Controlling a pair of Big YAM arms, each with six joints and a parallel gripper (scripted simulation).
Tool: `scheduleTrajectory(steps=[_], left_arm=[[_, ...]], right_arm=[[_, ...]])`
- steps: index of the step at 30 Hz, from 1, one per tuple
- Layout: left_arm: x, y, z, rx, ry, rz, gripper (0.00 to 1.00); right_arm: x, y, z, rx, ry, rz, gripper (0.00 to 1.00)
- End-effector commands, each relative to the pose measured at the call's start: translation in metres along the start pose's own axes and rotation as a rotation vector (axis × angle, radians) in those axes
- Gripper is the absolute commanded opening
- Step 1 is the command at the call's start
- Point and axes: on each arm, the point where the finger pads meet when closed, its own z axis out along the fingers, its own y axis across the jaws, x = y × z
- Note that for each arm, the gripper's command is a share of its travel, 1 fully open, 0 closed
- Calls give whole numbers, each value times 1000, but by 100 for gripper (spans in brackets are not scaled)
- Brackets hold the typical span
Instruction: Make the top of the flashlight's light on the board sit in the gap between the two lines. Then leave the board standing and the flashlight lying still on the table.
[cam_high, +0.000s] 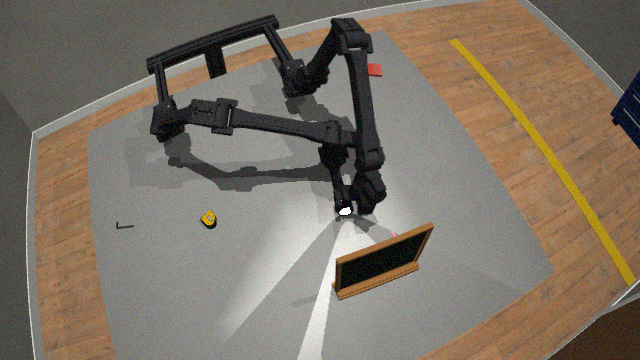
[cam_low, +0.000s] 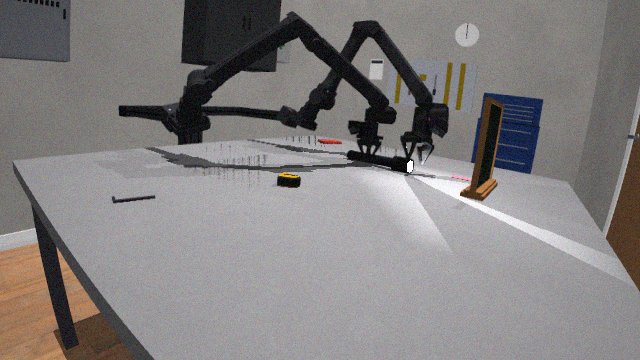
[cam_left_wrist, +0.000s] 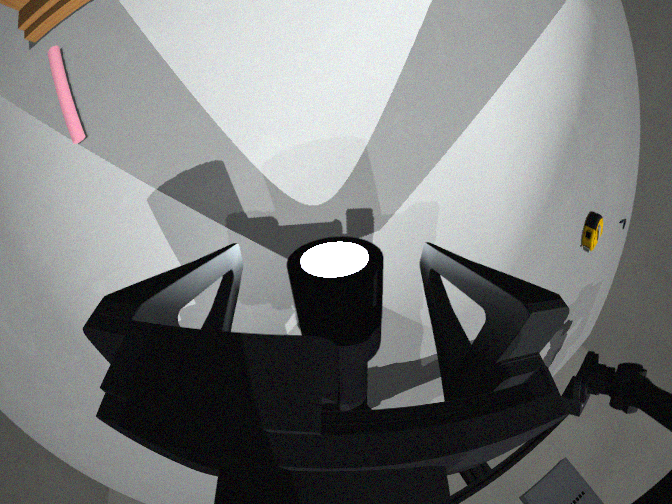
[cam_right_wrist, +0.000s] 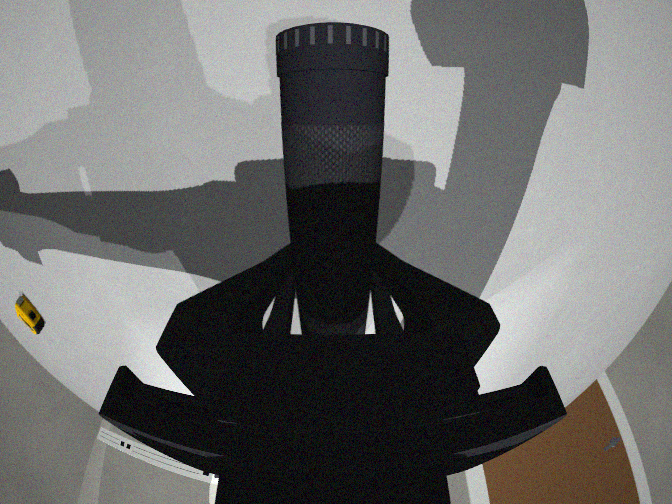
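The flashlight (cam_high: 344, 210) (cam_low: 386, 161) (cam_left_wrist: 341, 309) (cam_right_wrist: 332, 108) is lit and points toward the board. My right gripper (cam_low: 369, 153) (cam_right_wrist: 333, 254) is shut on its rear body; whether the flashlight touches the table is unclear. My left gripper (cam_low: 416, 159) (cam_left_wrist: 331, 253) is wide open at the flashlight's head. In the left wrist view the head shows between its fingers with space on both sides. The wood-framed board (cam_high: 382, 260) (cam_low: 485, 150) stands upright beyond the lens. Its lit face, the two lines and the light's top are hidden from these views.
A pink stick (cam_high: 394, 234) (cam_low: 460, 178) (cam_left_wrist: 66, 94) lies near the board's foot. A yellow tape measure (cam_high: 208, 219) (cam_low: 289, 180) (cam_left_wrist: 592, 231) (cam_right_wrist: 29, 313) and a black hex key (cam_high: 125, 226) (cam_low: 133, 199) lie farther off. A red block (cam_high: 374, 69) (cam_low: 330, 141) lies near the arm bases.
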Motion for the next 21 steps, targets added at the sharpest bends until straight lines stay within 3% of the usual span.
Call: scheduleTrajectory(steps=[1,21], left_arm=[[-51,5,-6,-51,-126,60,100],[-141,11,-9,-293,-437,150,100]], right_arm=[[23,-7,2,26,9,56,29],[23,-7,2,26,9,56,29]])
